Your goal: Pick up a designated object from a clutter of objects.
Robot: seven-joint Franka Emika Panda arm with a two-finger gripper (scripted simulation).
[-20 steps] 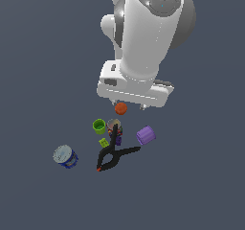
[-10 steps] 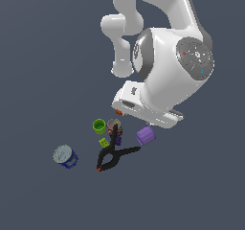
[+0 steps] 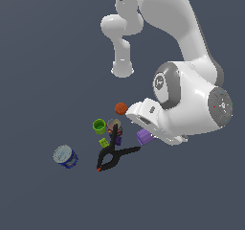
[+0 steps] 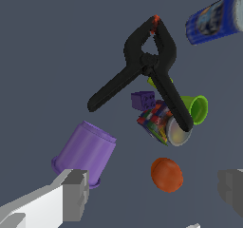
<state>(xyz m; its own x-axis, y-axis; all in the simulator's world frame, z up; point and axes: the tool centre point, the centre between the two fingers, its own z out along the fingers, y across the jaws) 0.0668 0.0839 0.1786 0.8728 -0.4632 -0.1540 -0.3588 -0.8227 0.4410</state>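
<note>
The light-purple cup [image 4: 85, 150] lies on its side at the edge of the clutter, with a pale grey finger [image 4: 71, 194] of my gripper [image 4: 152, 190] right beside its rim. The gripper is open and empty, with jaws wide apart. The orange ball [image 4: 166, 174] shows in the gap between the jaws. In the exterior view the cup [image 3: 143, 137] is partly hidden under the white hand [image 3: 149, 116], and my fingertips are hidden there.
A black spring clamp [image 4: 147, 70] lies over a multicoloured dark can [image 4: 159, 122]. A bright green cup [image 4: 197, 109], a small purple cube [image 4: 142, 99] and a blue-white can [image 4: 218, 18] lie beyond. In the exterior view a small green block [image 3: 103, 142] sits near the clamp [image 3: 115, 155].
The arm has swung down and toward the exterior view's right. The hand now hangs low over the purple cup. None of the objects has moved.
</note>
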